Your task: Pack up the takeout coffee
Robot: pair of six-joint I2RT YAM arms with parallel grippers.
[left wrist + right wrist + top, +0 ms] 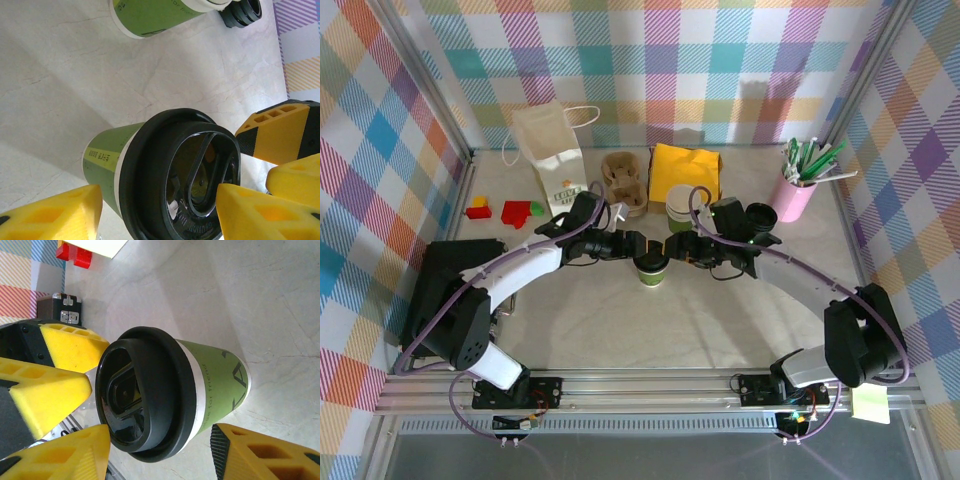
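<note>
**Q:** Item btwn the fingers?
**A:** Takeout coffee (150, 175) is found upright on the table (60, 75), with its black lid (135, 395) seated. It is straddled by the L gripper (160, 207), whose fingers (60, 215) are spread, one each side at lid height. Whether the pads are pressed on can't be told.

**Q:** R side?
**A:** The same cup is bracketed by the R gripper (157, 452). Its fingers (265, 455) are spread, one by the lid rim and one by the cup wall. Contact is not determinable here either. Judged: the cup is approached from opposite sides so it can be steadied at the lid w/o being tipped.

**Q:** Past the fingertips?
**A:** A second cup (680, 205), unlidded, is noted just beyond the R fingers, w/ a loose black lid-like piece (760, 215) beside it. Farther out, a pulp tray (625, 180) and a flat yellow item (685, 170) are seen. A white paper bag (550, 150) stands upright beyond the L fingers, mouth up. Judged: it is left open for loading.

**Q:** Status?
**A:** Packing is judged not yet begun. The coffee is kept apart from both tray and bag.
</note>
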